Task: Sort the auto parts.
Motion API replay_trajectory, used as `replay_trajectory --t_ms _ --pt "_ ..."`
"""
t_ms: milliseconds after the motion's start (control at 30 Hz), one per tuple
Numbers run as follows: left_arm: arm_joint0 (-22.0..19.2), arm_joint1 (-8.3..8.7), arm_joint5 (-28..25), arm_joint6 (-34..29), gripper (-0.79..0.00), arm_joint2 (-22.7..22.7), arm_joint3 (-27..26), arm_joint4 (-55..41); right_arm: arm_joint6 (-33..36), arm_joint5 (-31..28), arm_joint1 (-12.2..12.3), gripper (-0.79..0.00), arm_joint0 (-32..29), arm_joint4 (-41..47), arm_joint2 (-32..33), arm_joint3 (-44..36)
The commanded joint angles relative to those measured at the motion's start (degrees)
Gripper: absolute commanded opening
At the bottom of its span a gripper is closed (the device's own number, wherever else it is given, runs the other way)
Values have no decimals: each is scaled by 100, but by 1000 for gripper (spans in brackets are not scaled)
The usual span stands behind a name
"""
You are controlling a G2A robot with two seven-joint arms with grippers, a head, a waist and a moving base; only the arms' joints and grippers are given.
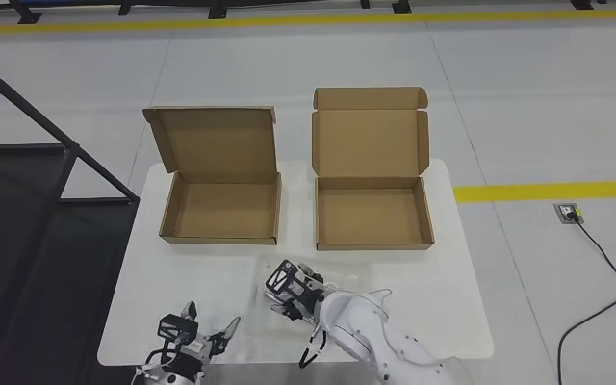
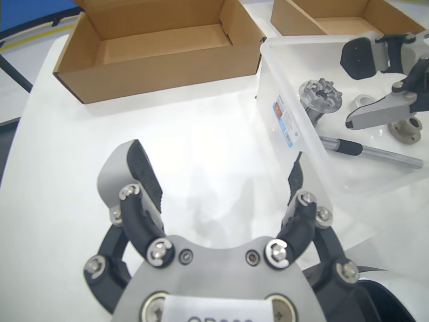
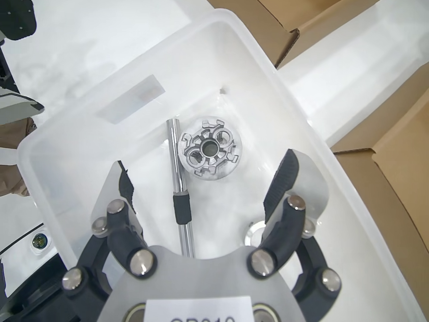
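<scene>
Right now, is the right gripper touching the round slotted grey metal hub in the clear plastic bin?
Apart. The right wrist view shows bare bin floor between the hub and each open finger of the right gripper.

**An industrial hall, not a home or an office**

The pale grey floor [image 1: 500, 87] is smooth and laid in large panels. It is crossed by yellow marking lines [image 1: 289, 19] of the kind painted in factories and warehouses. A floor socket [image 1: 568, 213] with a black cable [image 1: 597, 245] sits just beside one such line. A black metal frame [image 1: 38, 116] stands to one side. The white table [image 1: 192, 279] carries two open cardboard boxes [image 1: 221, 207] and a clear plastic bin [image 2: 291, 125] of machined metal parts [image 3: 210, 149].
</scene>
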Motion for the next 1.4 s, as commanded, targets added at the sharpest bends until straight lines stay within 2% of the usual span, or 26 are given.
replay_trajectory --t_ms 0,133,200,567,833,1200,1267,1300,1333,1367 --pt "-137 -18 80 -28 0 111 141 65 -8 6 -12 0 -14 -31 -6 6" --pt "-312 -48 211 2 0 301 339 263 -33 -13 -28 0 -40 -54 23 27" --pt "-351 -50 115 72 0 368 386 361 -52 -3 -35 0 -51 -62 49 61" --pt "-237 -29 -94 377 0 397 420 686 139 0 -124 0 59 -34 71 257" --pt "-174 -46 -92 449 0 165 348 -2 145 131 -231 0 135 -139 -65 382" --pt "-133 -48 -191 486 0 42 317 -205 177 284 -451 0 437 1 -235 923" --pt "-122 -48 -210 497 0 30 310 -209 189 362 -494 -277 477 -3 -271 990" --pt "-117 -48 -216 502 0 21 305 -208 194 387 -511 -443 495 -20 -286 1020" --pt "-111 -48 -215 509 0 13 305 -216 200 419 -527 -505 506 -30 -294 1046" --pt "-108 -48 -219 512 0 7 305 -221 201 453 -542 -600 511 -39 -301 1063"
